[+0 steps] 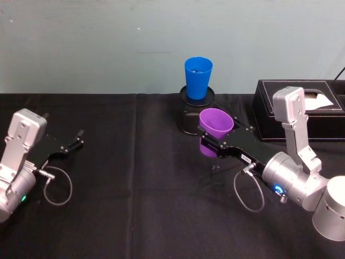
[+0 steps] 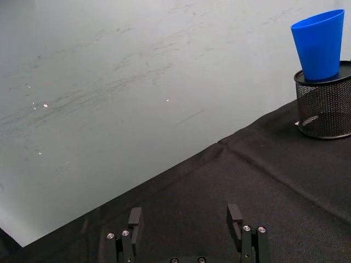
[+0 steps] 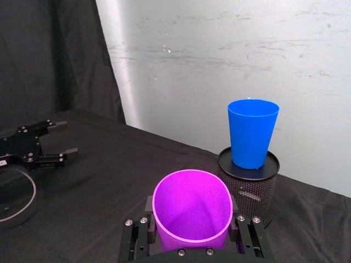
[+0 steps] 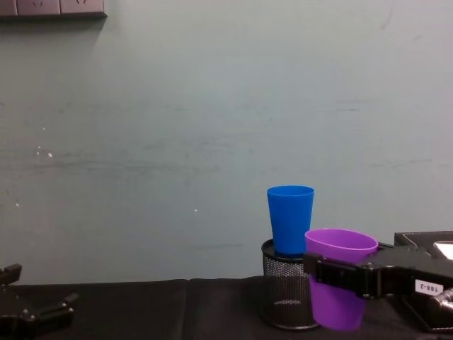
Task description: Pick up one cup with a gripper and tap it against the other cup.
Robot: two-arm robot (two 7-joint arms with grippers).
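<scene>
While the purple cup (image 1: 215, 123) is already caught between the fingers of the right gripper (image 1: 209, 143), the tap itself is, in our judgement, not yet made. The gripper is closed on the cup's wall a little below the rim, one finger on each side, and the cup stands upright with its mouth open upward. We cannot tell for sure whether its base is off the tabletop (image 1: 135, 189) or just resting on it.

The blue cup (image 1: 198, 76) stands upright on top of a black mesh pen holder (image 1: 188, 116) at the back of the tabletop, near the wall. The purple cup sits just in front of that holder and a little to the right, close to its mesh side, and its rim is only about level with the holder's top. The two cups are apart, with clear space showing between them in the right wrist view.

So we count the grasp as done. What is left, as we read it, is to raise the purple cup to the height of the blue one and bring it gently against its side, lightly enough that the blue cup is not knocked off its perch.

The left gripper (image 1: 77, 139) lies idle far off on the left of the tabletop, fingers spread wide and holding nothing.
</scene>
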